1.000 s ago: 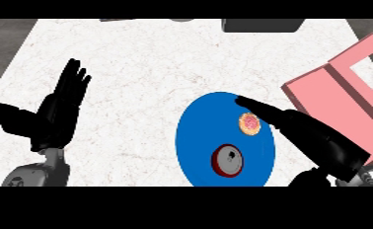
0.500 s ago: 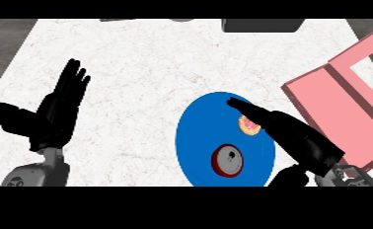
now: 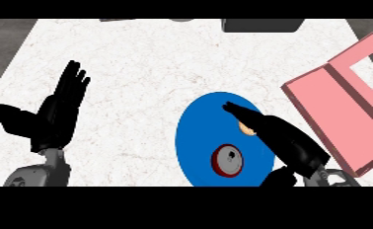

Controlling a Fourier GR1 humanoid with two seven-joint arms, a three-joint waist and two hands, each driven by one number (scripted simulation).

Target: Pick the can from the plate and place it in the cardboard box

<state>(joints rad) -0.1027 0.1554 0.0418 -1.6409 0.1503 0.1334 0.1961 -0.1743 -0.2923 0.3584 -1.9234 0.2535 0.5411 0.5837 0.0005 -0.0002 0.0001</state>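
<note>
The counter (image 3: 146, 65) is white with faint grey veining and fills nearly the whole frame; darker ground shows past its edges in the upper left and upper right corners. A blue plate (image 3: 198, 144) lies flat on it in the lower middle, a little right of centre, its lower rim cut by the frame's bottom. A pink box (image 3: 328, 107) sits at the right edge, turned at an angle and running out of frame, one flap folded open. A narrow strip of counter separates plate and box near the plate's top. Along the upper edge sit a dark grey block (image 3: 262, 24) and, further left, a thin grey shape (image 3: 120, 19), both cropped and unidentifiable.
</note>
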